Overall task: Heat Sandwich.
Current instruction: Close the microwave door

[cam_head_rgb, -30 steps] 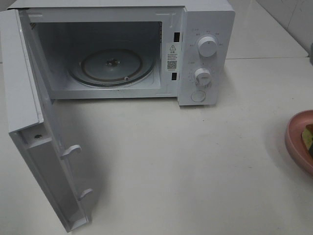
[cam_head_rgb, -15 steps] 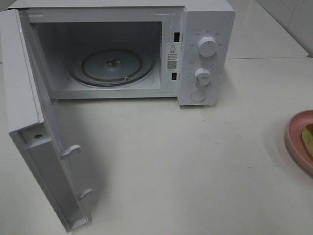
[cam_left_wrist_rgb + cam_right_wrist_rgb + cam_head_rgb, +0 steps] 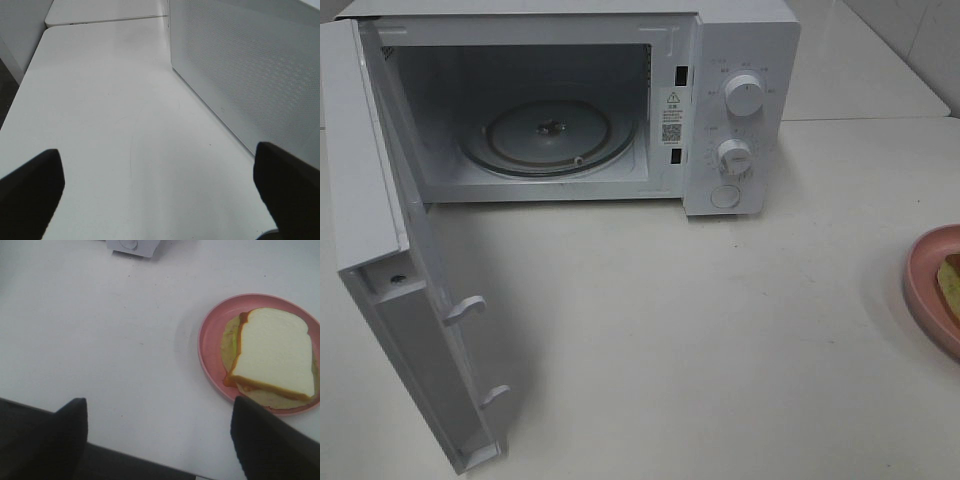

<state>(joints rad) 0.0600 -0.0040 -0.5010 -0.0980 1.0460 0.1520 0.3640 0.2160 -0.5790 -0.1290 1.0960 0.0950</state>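
Observation:
The sandwich [image 3: 275, 352], white bread with an orange-brown crust and a pale green filling, lies on a round pink plate [image 3: 212, 340]. In the high view only its edge [image 3: 950, 285] shows, at the table's right border. My right gripper [image 3: 160, 440] hovers open above the table, beside the plate, with nothing between its fingers. My left gripper [image 3: 160, 195] is also open and empty, low over the table next to the microwave's open door. Neither gripper appears in the high view.
The white microwave [image 3: 740, 60] stands at the back. Its door [image 3: 380, 250] is swung wide toward the front left, and the glass turntable [image 3: 548, 135] inside is bare. Two knobs and a button sit on its right panel.
A dark shape over the plate at the right edge one second ago is gone from the high view, and the sandwich's edge shows now. Nothing else has moved.

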